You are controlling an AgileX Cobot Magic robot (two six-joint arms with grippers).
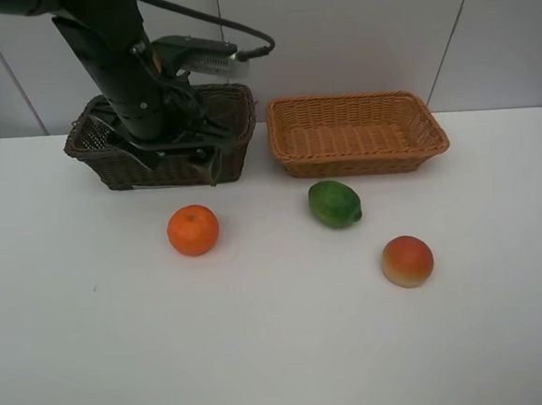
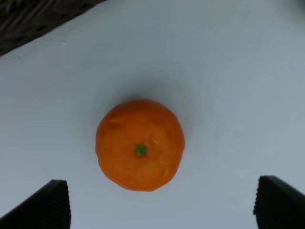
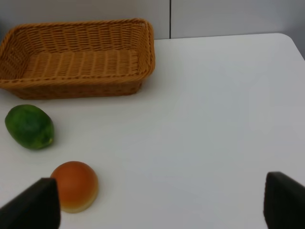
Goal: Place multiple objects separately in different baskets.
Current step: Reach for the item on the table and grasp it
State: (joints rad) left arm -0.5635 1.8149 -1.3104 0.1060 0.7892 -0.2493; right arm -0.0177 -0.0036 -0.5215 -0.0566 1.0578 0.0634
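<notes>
The left arm [image 1: 119, 64] leans over the deep dark brown woven wicker basket [image 1: 109, 166] at the back left of the white table [image 1: 283, 361], and its bulk hides the inside of that basket, so what lies in there I cannot tell. From the left wrist view, the left gripper [image 2: 164, 206] looks straight down on the round orange [image 2: 140, 144]. Its two black ribbed fingers [image 2: 50, 205] are spread wide, with nothing between them, and the fruit sits on the table beyond the tips, untouched. That orange lies in front of the dark basket, apart from it.

Over to the right: the shallow light orange-tan wicker basket [image 1: 362, 164] stands just beside the dark one, and its woven floor is bare. The dark green oval fruit [image 1: 334, 203] rests near its front wall, outside it. The red-orange peach-like fruit [image 1: 407, 260] lies nearer the front, to the right of the green one and apart from it.

The right gripper [image 3: 159, 206] shows only in its own wrist view. Its fingers are also set well apart and hold nothing, with the peach-like fruit on the table well away from the fingertips.
</notes>
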